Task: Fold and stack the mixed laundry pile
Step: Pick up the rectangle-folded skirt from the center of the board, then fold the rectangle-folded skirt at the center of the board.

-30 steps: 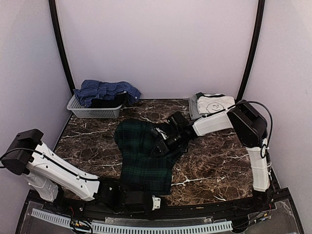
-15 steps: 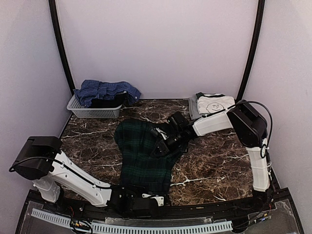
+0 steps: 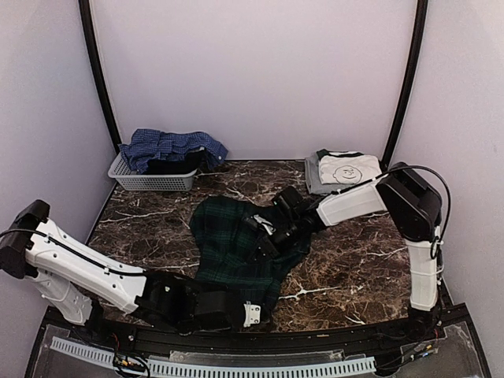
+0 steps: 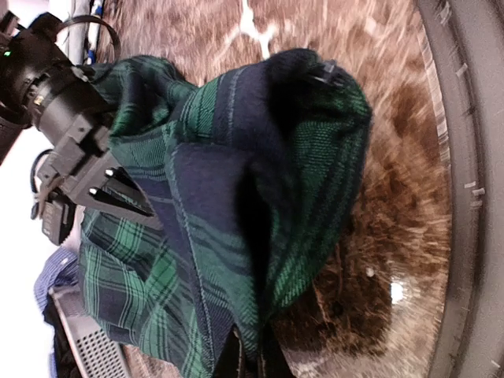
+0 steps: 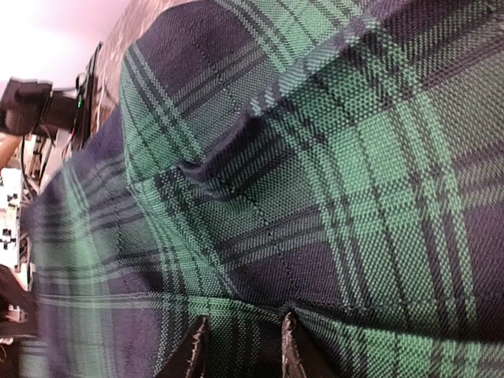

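tartan shirt: dark green tartan shirt (image 3: 236,248) lies mid-tabletop, bunched and rumpled, not folded flat; held at one place.
left tool: left tool (image 4: 250,364) low at the near edge, jaws closed tight on the shirt's near hem; the cloth rises out of the pinch in the left wrist view.
right tool: right tool (image 5: 240,346) at the shirt's far right side, jaws partly open with the fingertips (image 5: 194,345) resting on the tartan; not gripping the shirt. In the left wrist view the cloth humps up to it.
shirt shape: raised ridge of cloth between the two tools, the rest sagging onto the tabletop (image 3: 354,252).
blue shirt: blue checked shirt (image 3: 169,146) heaped on the basket (image 3: 150,183), far left corner, spilling over its rim.
dark item: dark item (image 3: 172,165) under the blue shirt, inside the basket.
white tee: white tee (image 3: 346,168) folded, black line drawing on top, far right of the tabletop, well apart from the tartan shirt.
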